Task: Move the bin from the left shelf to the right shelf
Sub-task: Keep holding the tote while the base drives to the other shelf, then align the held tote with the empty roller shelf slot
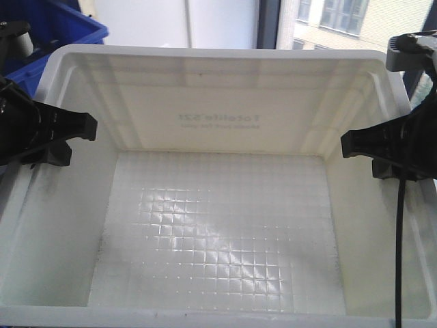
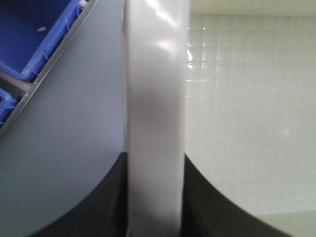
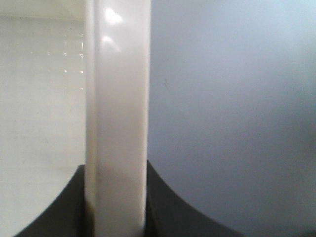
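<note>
The white bin (image 1: 218,225) fills the front view, empty, with its mirrored black print on the far wall. My left gripper (image 1: 58,130) is shut on the bin's left rim, one black finger showing inside the wall. My right gripper (image 1: 375,143) is shut on the right rim in the same way. In the left wrist view the rim (image 2: 155,74) runs straight up between the two dark fingers of the left gripper (image 2: 154,197). The right wrist view shows the rim (image 3: 121,74) pinched in the right gripper (image 3: 118,197). The right shelf is out of view.
Dark blue bins (image 1: 68,27) stand at the back left, and they show on a grey-edged rack (image 2: 34,34) in the left wrist view. A window with a building (image 1: 341,20) is behind. Grey floor (image 3: 232,98) shows beside the bin in the wrist views. A black cable (image 1: 399,239) hangs at the right.
</note>
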`<state>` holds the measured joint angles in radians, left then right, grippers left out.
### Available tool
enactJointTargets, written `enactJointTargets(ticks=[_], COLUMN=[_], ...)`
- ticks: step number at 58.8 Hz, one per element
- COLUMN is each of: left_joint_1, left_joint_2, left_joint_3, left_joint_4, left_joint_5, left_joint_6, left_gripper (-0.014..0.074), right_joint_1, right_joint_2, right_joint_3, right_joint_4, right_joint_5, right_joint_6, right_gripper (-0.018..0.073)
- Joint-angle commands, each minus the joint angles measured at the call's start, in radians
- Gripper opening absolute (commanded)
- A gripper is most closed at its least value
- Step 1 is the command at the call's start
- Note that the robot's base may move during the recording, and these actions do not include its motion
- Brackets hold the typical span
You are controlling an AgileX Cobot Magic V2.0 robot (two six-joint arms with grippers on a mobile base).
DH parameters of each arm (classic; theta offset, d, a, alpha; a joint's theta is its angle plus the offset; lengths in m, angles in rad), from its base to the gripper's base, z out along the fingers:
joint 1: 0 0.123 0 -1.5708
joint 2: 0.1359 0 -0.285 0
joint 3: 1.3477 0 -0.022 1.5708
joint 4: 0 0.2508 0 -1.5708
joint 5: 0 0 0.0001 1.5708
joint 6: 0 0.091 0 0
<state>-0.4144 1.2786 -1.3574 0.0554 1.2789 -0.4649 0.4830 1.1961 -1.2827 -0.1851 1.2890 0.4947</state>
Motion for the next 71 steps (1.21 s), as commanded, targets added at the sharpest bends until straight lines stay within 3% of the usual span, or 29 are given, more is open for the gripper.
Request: enactJointTargets(ticks=[1, 71], left_joint_1=[-0.006, -0.006], left_joint_2=[-0.04, -0.04], left_joint_3=[-0.03, -0.03], left_joint_4=[0.008, 0.008], left_joint_5=[-0.037, -0.037], left_joint_6=[0.01, 0.01], left_gripper=[-0.0006, -0.0006], right_joint_1=[-0.005, -0.005], right_joint_2=[-0.027, -0.027], right_joint_3=[-0.042, -0.042], right_joint_4=[-0.068, -0.068], right_joint_5=[-0.003, -0.003], right_joint_6=[0.011, 0.011], right_gripper=[0.0, 0.0])
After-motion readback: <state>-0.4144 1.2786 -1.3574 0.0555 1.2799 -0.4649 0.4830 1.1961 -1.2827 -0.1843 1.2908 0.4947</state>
